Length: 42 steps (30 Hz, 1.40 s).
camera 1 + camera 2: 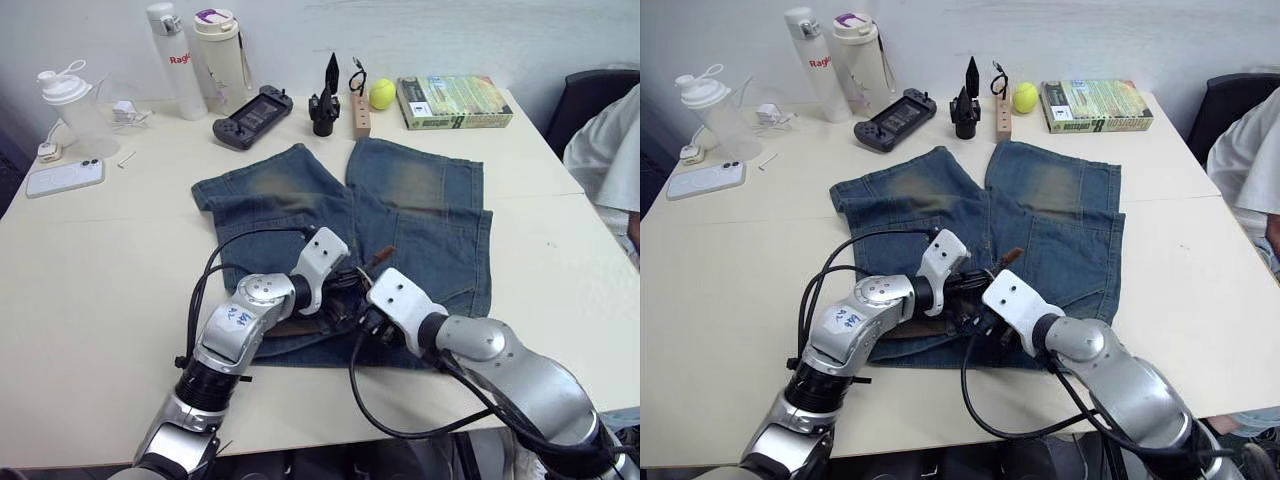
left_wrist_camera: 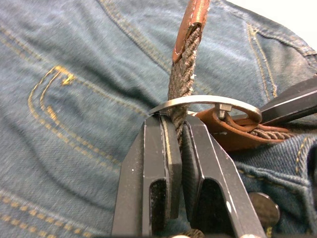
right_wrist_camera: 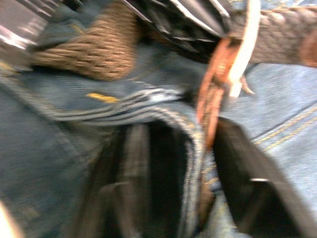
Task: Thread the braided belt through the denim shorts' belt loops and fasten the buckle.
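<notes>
Denim shorts [image 1: 380,230] lie flat at the centre of a pale counter [image 1: 90,270], legs pointing toward the upper part of the frame and waistband toward the lower edge, where both arms meet. The left pincer [image 2: 179,130] is closed on the braided belt [image 2: 182,79]: in the left wrist view its two black fingers [image 2: 158,163] clamp the woven strap just beside the silver buckle [image 2: 205,102], whose curved frame crosses the strap directly above the fingertips. The strap passes through the buckle frame and rises to a smooth brown leather tip at the upper middle of that view; in the head view the same tip [image 1: 383,256] pokes out above the two wrists, over the right leg of the shorts. The buckle's leather end [image 2: 225,130] runs to the right of the strap, lying on the waistband. The right pincer [image 3: 198,163] stands narrowly apart, one finger on each side of the folded waistband edge and the orange-brown leather beside the buckle; whether it presses on them cannot be told. Along the upper edge of the counter stand a shaker bottle [image 1: 72,110], a white bottle [image 1: 172,60], a cream tumbler [image 1: 220,55], a game controller [image 1: 252,116], a tennis ball [image 1: 381,93] and a green box [image 1: 452,101]; a phone [image 1: 64,177] lies at upper left. A person's white sleeve [image 1: 610,150] shows at the right edge.
</notes>
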Tool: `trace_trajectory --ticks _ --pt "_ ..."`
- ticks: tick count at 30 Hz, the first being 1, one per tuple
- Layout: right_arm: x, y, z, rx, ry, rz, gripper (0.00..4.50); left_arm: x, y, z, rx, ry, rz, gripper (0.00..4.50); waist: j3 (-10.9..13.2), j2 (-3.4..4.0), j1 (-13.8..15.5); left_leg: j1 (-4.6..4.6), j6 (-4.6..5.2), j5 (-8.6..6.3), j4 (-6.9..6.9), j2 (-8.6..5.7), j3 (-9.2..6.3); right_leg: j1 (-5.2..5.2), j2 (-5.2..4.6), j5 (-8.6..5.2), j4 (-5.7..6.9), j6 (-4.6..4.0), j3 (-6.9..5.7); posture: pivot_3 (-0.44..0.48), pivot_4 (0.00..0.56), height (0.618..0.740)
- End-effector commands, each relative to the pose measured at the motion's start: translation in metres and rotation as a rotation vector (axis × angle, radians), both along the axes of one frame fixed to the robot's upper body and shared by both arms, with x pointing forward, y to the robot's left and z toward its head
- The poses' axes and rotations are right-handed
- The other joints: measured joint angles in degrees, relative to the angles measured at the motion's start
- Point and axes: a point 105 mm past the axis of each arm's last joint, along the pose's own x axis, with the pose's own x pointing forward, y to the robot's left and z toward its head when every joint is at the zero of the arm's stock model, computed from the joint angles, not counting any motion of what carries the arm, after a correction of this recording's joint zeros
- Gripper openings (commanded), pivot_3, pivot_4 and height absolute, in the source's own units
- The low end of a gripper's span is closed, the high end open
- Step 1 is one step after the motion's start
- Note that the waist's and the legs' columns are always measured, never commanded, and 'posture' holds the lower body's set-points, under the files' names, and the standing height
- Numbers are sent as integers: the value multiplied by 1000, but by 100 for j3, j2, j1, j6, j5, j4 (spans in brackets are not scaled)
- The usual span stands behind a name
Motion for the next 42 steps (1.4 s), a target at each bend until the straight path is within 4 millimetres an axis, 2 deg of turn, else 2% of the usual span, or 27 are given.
trace_trajectory --ticks 1,6,9,12,15,19,24,33,36,37,42 --pt "-11 -3 31 92 -42 53 4254 -7 -11 3 -25 -13 -52 0 0 0 1 0 0 0 0 0 -1 0 0 0 1 0 0 0 150 740" --pt "-17 -27 63 148 -13 87 4254 -7 -13 3 -27 -16 -58 0 0 0 22 -11 10 -1 7 -3 -8 1 -3 3 0 3 -6 0 150 740" --pt "-12 -37 84 152 -47 95 4254 -7 -14 3 -27 -19 -60 0 0 0 21 -14 13 -3 8 -3 -10 0 -4 3 -3 3 -7 0 150 740" --pt "9 -46 104 -54 -269 114 4254 -7 -15 3 -19 -34 -71 0 2 4 31 -18 16 -4 11 -5 -10 -2 -6 3 -4 3 -9 0 150 740" --pt "26 -46 93 -347 -433 251 4254 -7 -15 3 4 -61 -87 0 2 3 27 -16 18 -5 10 -15 -5 -3 -5 4 -13 6 -6 0 150 740" --pt "37 -42 77 -502 -517 407 4254 -7 -15 2 11 -74 -93 0 0 0 12 -13 14 -1 12 -12 5 -2 0 8 -12 14 -1 0 150 740" --pt "45 -41 70 -586 -563 497 4254 -5 -14 3 22 -91 -92 0 0 0 48 -16 14 3 21 -8 1 0 0 9 -8 16 -7 0 150 740" --pt "53 -41 63 -617 -575 527 4254 -7 -13 2 30 -102 -95 0 0 0 118 -15 15 4 27 -7 -1 2 0 9 -8 16 -8 0 150 740" --pt "53 -40 59 -616 -563 531 3558 -8 -13 2 38 -109 -96 0 0 0 126 -15 15 4 28 -6 -1 3 0 9 -7 16 -8 0 150 740" --pt "53 -40 58 -615 -561 531 3201 -8 -13 2 37 -108 -96 0 0 0 130 -15 15 4 29 -7 -1 3 0 10 -6 16 -9 0 150 740" --pt "54 -39 54 -604 -549 525 904 -8 -13 2 40 -112 -97 0 0 0 129 -15 15 4 30 -7 -2 3 1 9 -4 16 -9 0 150 740"
